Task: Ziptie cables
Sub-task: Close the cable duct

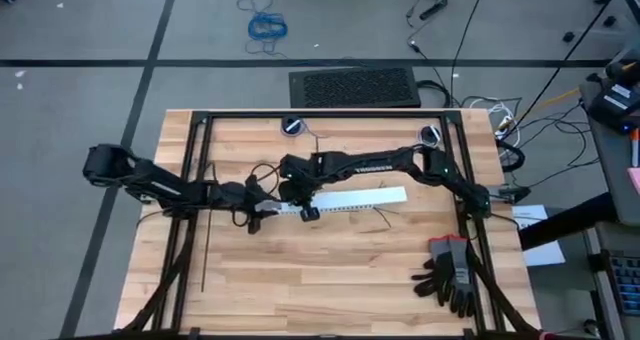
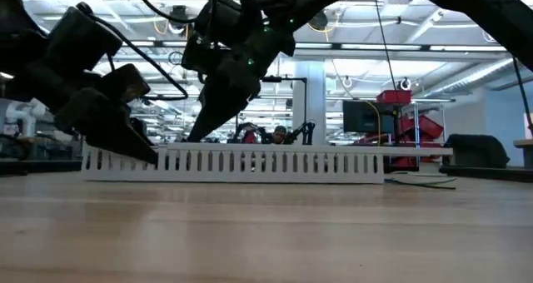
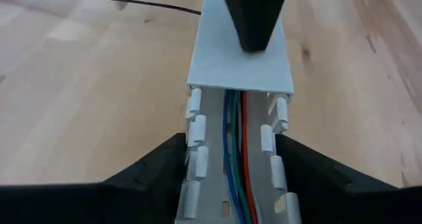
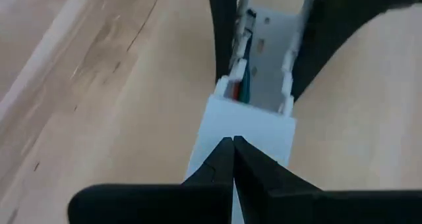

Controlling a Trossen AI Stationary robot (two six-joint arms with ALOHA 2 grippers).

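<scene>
- White plastic duct (image 1: 345, 203) lay across the middle of the table, its lid (image 3: 241, 59) covering most of it and leaving the end by the left arm uncovered.
- Inside that open end the cables (image 3: 235, 159), blue, green and red, ran lengthwise along the floor of the channel.
- Left gripper (image 3: 231, 178) straddled the open end, jaws apart, one finger against each slotted wall, bracing it.
- Right gripper (image 4: 232, 159) had its jaws together, tips resting on the lid close to its edge.
- Judging by this, the step was shifting the lid; it would go best with the left fingers squeezing only lightly, so the walls did not bow and pinch the wires, and with the right tips pushing straight along the duct.
- One ziptie (image 1: 205, 225) lay on the wood well apart, near the left frame bar, untouched.
- Pale wooden table (image 1: 330, 280) also carried a pair of gloves (image 1: 452, 272) near the right arm's side.
- Beyond stood a bright workshop with a grey floor and loose cords.
</scene>
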